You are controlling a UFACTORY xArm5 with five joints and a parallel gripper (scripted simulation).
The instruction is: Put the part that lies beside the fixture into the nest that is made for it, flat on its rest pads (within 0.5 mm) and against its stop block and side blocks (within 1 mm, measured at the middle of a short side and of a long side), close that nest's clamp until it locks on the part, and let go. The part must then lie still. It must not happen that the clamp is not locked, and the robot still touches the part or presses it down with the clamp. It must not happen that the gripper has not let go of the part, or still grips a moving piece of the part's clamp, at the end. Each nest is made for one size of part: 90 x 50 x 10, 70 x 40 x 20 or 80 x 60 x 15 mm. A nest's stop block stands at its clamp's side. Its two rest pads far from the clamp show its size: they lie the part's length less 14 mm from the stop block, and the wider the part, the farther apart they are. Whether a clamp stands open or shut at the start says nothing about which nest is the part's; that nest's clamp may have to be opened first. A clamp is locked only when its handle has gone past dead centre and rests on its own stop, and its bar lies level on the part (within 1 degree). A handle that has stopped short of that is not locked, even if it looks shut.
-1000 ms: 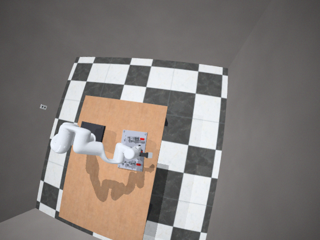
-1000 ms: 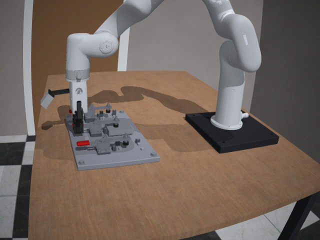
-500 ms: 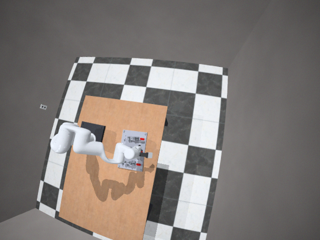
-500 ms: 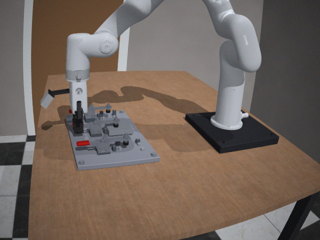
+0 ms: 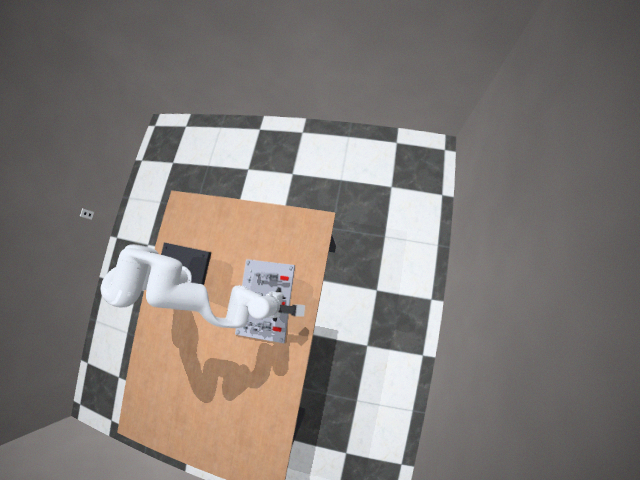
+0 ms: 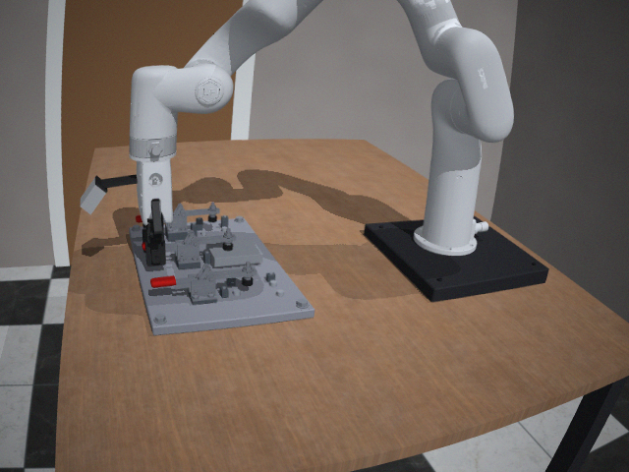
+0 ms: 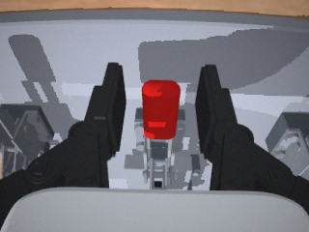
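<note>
Wooden table (image 5: 248,222) (image 6: 324,366) (image 7: 145,5), one, its near edge foremost in the exterior view.

White xArm 5 (image 5: 178,299) (image 6: 146,111), one: foot at the right, forearm reaching left, wrist pointing down.

Black base slab (image 5: 193,255) (image 6: 497,274), one, at the right, under the arm's foot.

Grey fixture plate (image 5: 281,268) (image 6: 228,320) (image 7: 97,39), one, at the left, bolted at its corners and carrying three clamps in a row from near to far.

xArm Gripper (image 5: 277,305) (image 6: 154,262) (image 7: 160,82), one, black-fingered, low over the left side of the plate. Fingers partway spread, one on each side of the middle red handle, with a visible gap on both sides; nothing pinched.

Grey rectangular part (image 6: 236,254), one, lying in the middle nest, to the right of the fingers and well apart from them, outside their gap. The middle clamp's black-footed spindle (image 6: 227,246) stands over its left portion; whether the foot touches cannot be told. Exact seating against pads and blocks too small to tell.

Middle red handle (image 5: 283,303) (image 6: 143,246) (image 7: 161,108), one, between the fingers. Whether its clamp is locked cannot be told.

Near red handle (image 5: 284,277) (image 6: 162,281), one, lying roughly level, pointing left.

Far red handle (image 5: 277,329) (image 6: 139,218), one, partly hidden by the gripper in the exterior view.
</note>
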